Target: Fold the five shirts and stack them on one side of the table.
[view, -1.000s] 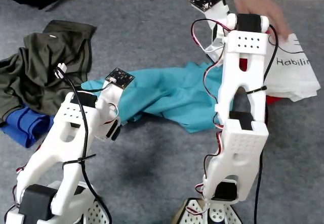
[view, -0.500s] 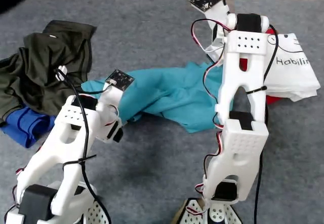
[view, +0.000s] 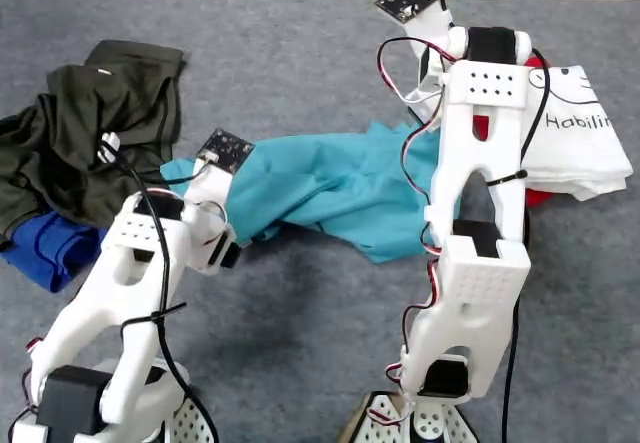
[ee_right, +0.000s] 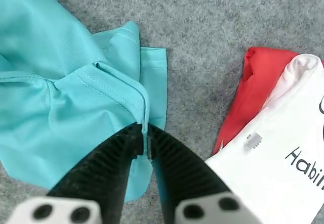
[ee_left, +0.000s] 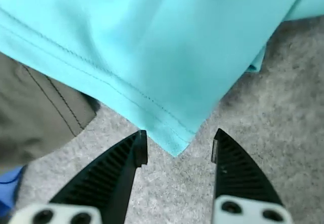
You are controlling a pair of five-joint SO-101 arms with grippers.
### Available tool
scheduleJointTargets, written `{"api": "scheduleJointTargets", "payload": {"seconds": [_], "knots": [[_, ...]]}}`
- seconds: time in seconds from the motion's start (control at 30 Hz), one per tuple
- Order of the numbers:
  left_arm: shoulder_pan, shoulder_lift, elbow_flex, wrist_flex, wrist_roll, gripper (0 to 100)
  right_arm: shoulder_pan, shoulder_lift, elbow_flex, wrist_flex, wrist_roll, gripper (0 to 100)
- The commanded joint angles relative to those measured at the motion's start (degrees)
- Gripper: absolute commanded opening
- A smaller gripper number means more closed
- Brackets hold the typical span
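A teal shirt [view: 330, 183] lies crumpled across the middle of the grey table. My left gripper [ee_left: 177, 147] is open just above the table, with a hemmed corner of the teal shirt [ee_left: 167, 47] lying between its fingertips at the shirt's left end. My right gripper [ee_right: 146, 135] is shut on a folded hem of the teal shirt [ee_right: 50, 82] at its far right end. A folded white shirt [view: 585, 143] lies on a red shirt [view: 540, 198] at the right edge. An olive shirt [view: 90, 133] and a blue shirt [view: 45, 243] sit in a heap at the left.
The right arm [view: 480, 163] stretches over the teal shirt's right end and hides its gripper in the high view. The olive shirt [ee_left: 35, 113] lies close beside the left gripper. Bare grey table [view: 320, 323] runs along the front between the two arm bases.
A person's hand on the white shirt at the back right has drawn away out of view. My left arm has shifted slightly toward the teal shirt's corner. The right arm has stayed still.
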Motion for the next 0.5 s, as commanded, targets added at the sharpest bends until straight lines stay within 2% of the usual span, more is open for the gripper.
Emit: {"api": "scheduleJointTargets", "payload": {"seconds": [0.0, 0.13, 0.23, 0.47], "knots": [[-0.62, -1.45, 0.97, -0.79, 0.0, 22, -0.66, -0.66, -2.51, 0.26, 0.35, 0.5], [-0.62, -1.45, 2.55, -2.37, 0.44, 22, -0.66, -0.66, -2.51, 0.18, 0.35, 0.5], [-0.62, -0.92, 2.55, -4.75, 0.44, 17, -0.66, -0.66, -2.51, 0.18, 0.35, 0.5], [-0.7, 7.34, 1.76, -8.44, 0.35, 15, -0.57, -0.66, -2.51, 0.18, 0.35, 0.5]]}}
